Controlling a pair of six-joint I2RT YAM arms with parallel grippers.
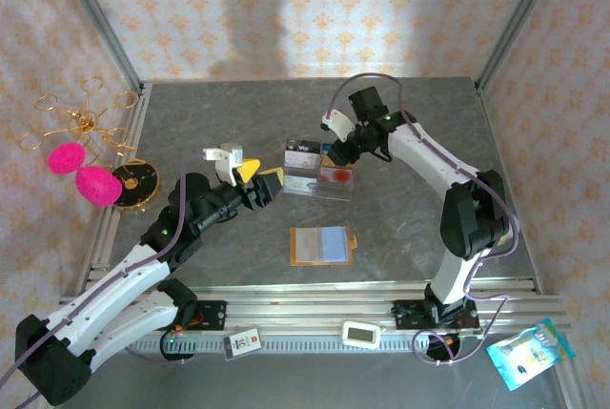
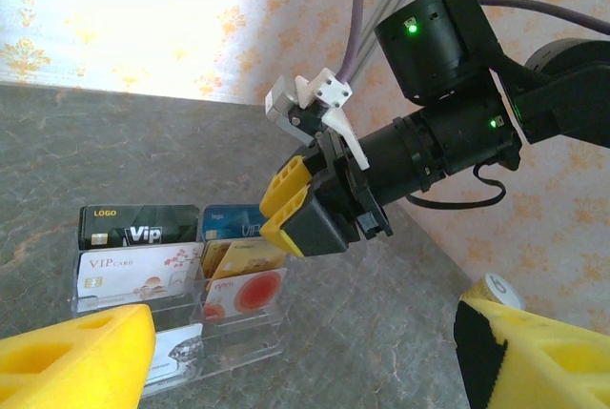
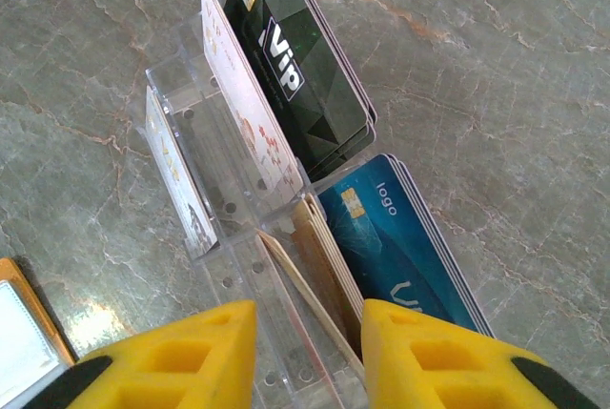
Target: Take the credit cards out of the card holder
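Note:
The card holder [image 1: 322, 245] lies open and flat on the table, orange edged with a pale blue inside; its corner [image 3: 11, 333] shows in the right wrist view. Several credit cards stand in a clear acrylic tray [image 1: 319, 190], gold ones [image 2: 250, 256] [image 3: 319, 237] in the middle slot. My right gripper [image 1: 335, 154] [image 2: 300, 214] [image 3: 310, 352] hovers over that slot, jaws partly open. A thin card leans in the gap without being pinched. My left gripper [image 1: 265, 185] [image 2: 305, 361] is open and empty, just left of the tray.
Black, white and blue cards [image 3: 400, 237] fill other tray slots. A black disc [image 1: 133, 183] and pink shapes [image 1: 81, 171] sit at the left edge. A white timer [image 1: 362, 334] and a blue packet [image 1: 529, 352] lie along the near rail.

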